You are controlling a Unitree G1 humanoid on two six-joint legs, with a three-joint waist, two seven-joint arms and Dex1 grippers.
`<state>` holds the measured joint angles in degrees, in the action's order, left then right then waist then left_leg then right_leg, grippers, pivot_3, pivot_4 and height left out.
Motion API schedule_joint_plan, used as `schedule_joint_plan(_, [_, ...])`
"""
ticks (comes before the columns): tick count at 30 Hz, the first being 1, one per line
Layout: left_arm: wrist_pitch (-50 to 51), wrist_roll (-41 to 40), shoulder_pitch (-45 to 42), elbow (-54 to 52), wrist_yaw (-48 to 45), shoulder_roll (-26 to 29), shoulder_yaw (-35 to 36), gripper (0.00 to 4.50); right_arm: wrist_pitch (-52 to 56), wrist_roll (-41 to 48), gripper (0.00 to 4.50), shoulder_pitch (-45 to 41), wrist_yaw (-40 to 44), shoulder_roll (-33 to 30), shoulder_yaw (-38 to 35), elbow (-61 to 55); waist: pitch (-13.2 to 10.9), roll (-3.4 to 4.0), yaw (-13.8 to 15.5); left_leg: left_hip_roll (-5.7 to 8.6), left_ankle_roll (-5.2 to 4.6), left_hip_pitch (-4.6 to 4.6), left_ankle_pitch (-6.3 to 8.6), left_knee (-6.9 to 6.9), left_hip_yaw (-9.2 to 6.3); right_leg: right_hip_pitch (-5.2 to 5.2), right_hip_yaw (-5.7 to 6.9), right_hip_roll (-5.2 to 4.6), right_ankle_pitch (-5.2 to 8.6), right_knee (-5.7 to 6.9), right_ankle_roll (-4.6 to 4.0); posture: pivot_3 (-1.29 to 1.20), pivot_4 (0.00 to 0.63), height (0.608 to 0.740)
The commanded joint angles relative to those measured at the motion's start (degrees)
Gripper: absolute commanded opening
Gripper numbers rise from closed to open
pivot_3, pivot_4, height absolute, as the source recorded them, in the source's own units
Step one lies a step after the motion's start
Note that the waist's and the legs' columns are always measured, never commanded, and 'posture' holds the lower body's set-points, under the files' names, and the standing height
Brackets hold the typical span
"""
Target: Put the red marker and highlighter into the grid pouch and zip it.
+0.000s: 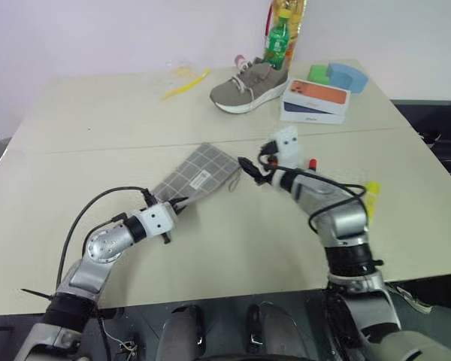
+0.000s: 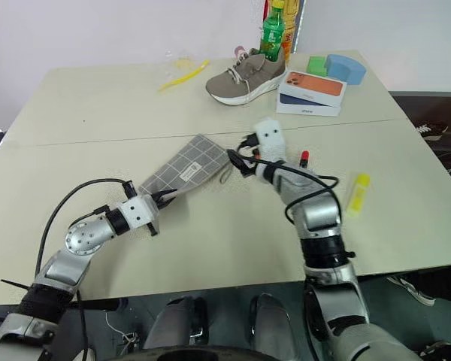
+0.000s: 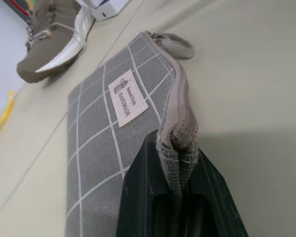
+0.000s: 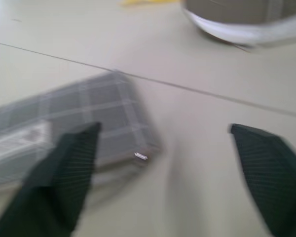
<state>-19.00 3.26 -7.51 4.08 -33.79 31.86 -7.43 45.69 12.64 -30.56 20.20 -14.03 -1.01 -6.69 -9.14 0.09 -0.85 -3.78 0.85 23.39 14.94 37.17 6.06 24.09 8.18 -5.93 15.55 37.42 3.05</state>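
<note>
Your left end effector (image 3: 175, 197) was pinching the near corner of the grid pouch (image 2: 184, 169) at its zipper edge, the pouch tilted with that edge held up off the table (image 2: 98, 98) with its white label up. Your right end effector (image 4: 163, 163) hung with its fingers spread wide, just above the pouch's far end and not touching it. The red marker (image 2: 304, 159) lay on the table just beyond your right arm, and the highlighter (image 2: 358, 192) lay further to the right, both outside the pouch.
</note>
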Motion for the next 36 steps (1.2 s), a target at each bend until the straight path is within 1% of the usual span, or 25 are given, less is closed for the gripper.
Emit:
schedule_joint_plan(1, [2.4,-1.9,0.6,-4.7,0.1,-0.8,1.2,0.00,4.6,1.9,4.44,0.5,-0.1,0.0,0.4,-4.6,0.0,-0.02,-0.3,-0.02,0.00,-0.01,0.00,0.00,0.00,0.01,-0.02,0.03,0.00,0.01,0.00,0.00,0.150,0.740])
schedule_joint_plan(3, [3.8,-2.5,0.9,-6.7,0.0,-1.6,1.0,0.00,6.3,2.2,4.44,1.2,-1.2,1.2,0.2,-3.9,0.0,-0.03,-0.3,-0.04,0.00,-0.01,0.00,0.00,0.00,0.06,-0.02,0.07,0.00,0.06,-0.01,0.00,0.150,0.740])
schedule_joint_plan(8, [6.0,-3.3,1.2,-10.0,-0.4,-2.4,0.9,0.00,6.0,3.2,4.44,0.9,-2.9,4.2,-1.1,-2.4,0.0,-0.04,-0.1,-0.03,0.00,0.02,0.00,0.00,0.01,0.09,-0.04,0.06,0.00,0.06,-0.01,0.00,0.150,0.740])
schedule_joint_plan(13, [7.1,-4.0,1.7,-11.9,-0.5,-2.6,1.2,0.00,5.6,4.1,4.44,0.3,-3.5,5.0,-1.9,-1.3,0.0,-0.04,0.1,-0.02,0.00,0.04,0.00,0.01,0.02,0.09,-0.04,0.04,0.00,0.05,-0.01,0.00,0.150,0.740])
schedule_joint_plan(15, [7.3,-4.3,1.9,-12.4,-0.6,-2.6,1.4,0.00,5.3,4.4,3.90,0.3,-3.5,4.8,-2.1,-0.8,0.0,-0.04,0.0,-0.01,0.00,0.04,0.00,0.01,0.02,0.10,-0.04,0.05,0.00,0.05,-0.01,0.00,0.150,0.740])
schedule_joint_plan(17, [7.5,-4.7,2.2,-12.8,-0.6,-2.8,1.6,0.00,4.8,4.5,3.15,0.6,-3.1,4.5,-1.8,-0.7,0.0,-0.04,0.0,-0.02,0.00,0.04,0.00,0.00,0.01,0.10,-0.04,0.05,0.00,0.05,-0.01,0.00,0.150,0.740])
schedule_joint_plan(18, [7.5,-4.8,2.4,-13.0,-0.6,-2.8,1.7,0.00,4.6,4.6,2.57,0.8,-2.9,4.4,-1.8,-0.9,0.0,-0.04,0.0,-0.02,0.00,0.04,0.00,0.00,0.02,0.10,-0.05,0.05,0.00,0.05,-0.01,0.00,0.150,0.740])
schedule_joint_plan(20, [7.5,-4.9,2.8,-13.3,-0.6,-2.6,1.8,0.00,4.4,5.1,1.60,1.1,-2.5,4.4,-1.9,-1.3,0.0,-0.04,0.0,-0.02,0.00,0.04,0.00,0.00,0.01,0.11,-0.05,0.05,0.00,0.05,-0.01,0.00,0.150,0.740])
schedule_joint_plan(21, [7.6,-5.1,3.0,-13.4,-0.5,-2.6,1.9,0.00,4.4,5.2,0.96,1.2,-2.4,4.4,-1.9,-1.4,0.0,-0.04,0.0,-0.02,0.00,0.04,0.00,0.00,0.01,0.11,-0.05,0.05,0.00,0.05,-0.01,0.00,0.150,0.740])
schedule_joint_plan(22, [7.7,-5.3,3.1,-13.6,-0.5,-2.6,2.1,0.00,4.4,5.3,0.57,1.4,-2.4,4.3,-1.9,-1.6,0.0,-0.04,0.0,-0.02,0.00,0.04,0.00,0.00,0.01,0.11,-0.05,0.06,0.00,0.05,-0.01,0.00,0.150,0.740])
schedule_joint_plan(23, [7.7,-5.5,3.3,-13.7,-0.5,-2.6,2.2,0.00,4.3,5.3,0.06,1.5,-2.3,4.1,-1.8,-1.8,0.0,-0.04,0.0,-0.02,0.00,0.04,0.00,0.00,0.01,0.11,-0.05,0.06,0.00,0.05,-0.01,0.00,0.150,0.740])
schedule_joint_plan(27, [8.9,-7.0,3.6,-14.0,-0.2,-2.8,3.3,0.00,4.2,5.8,0.02,2.1,-1.1,2.9,-1.5,-3.0,0.0,-0.04,0.0,-0.02,0.00,0.04,0.00,0.00,0.01,0.11,-0.05,0.05,0.00,0.05,-0.01,0.00,0.150,0.740])
schedule_joint_plan(30, [10.2,-8.8,3.5,-14.3,-0.1,-3.4,4.4,0.00,4.5,5.8,0.75,2.8,0.5,0.8,-0.9,-4.4,0.0,-0.04,0.1,-0.02,0.00,0.04,0.00,0.00,0.01,0.11,-0.05,0.05,0.00,0.05,-0.01,0.00,0.150,0.740])
schedule_joint_plan(31, [10.6,-9.1,3.4,-14.3,-0.2,-3.6,4.7,0.00,4.1,5.3,1.31,3.0,0.8,-0.2,-0.2,-4.8,0.0,-0.05,0.1,-0.02,0.00,0.04,0.00,0.00,0.01,0.11,-0.05,0.05,0.00,0.05,-0.01,0.00,0.150,0.740])
schedule_joint_plan(32, [10.5,-9.2,3.4,-14.2,-0.4,-3.6,4.7,0.00,3.9,4.9,1.68,3.1,1.2,-0.9,0.5,-5.1,0.0,-0.05,0.0,-0.01,0.00,0.04,0.00,0.01,0.01,0.11,-0.05,0.05,0.00,0.05,-0.01,0.00,0.150,0.740])
schedule_joint_plan(33, [10.3,-9.2,3.4,-14.1,-0.6,-3.5,4.6,0.00,3.5,4.5,2.17,3.2,1.5,-1.5,1.3,-5.2,0.0,-0.05,0.0,-0.01,0.00,0.04,0.00,0.01,0.02,0.11,-0.05,0.05,0.00,0.05,-0.01,0.00,0.150,0.740])
schedule_joint_plan(36, [10.1,-9.1,3.4,-14.0,-1.0,-3.6,4.5,0.00,3.0,4.3,2.17,3.0,1.4,-1.7,2.2,-4.7,0.0,-0.05,-0.1,-0.02,0.00,0.04,0.00,0.00,0.01,0.11,-0.05,0.07,0.00,0.05,-0.01,0.00,0.150,0.740])
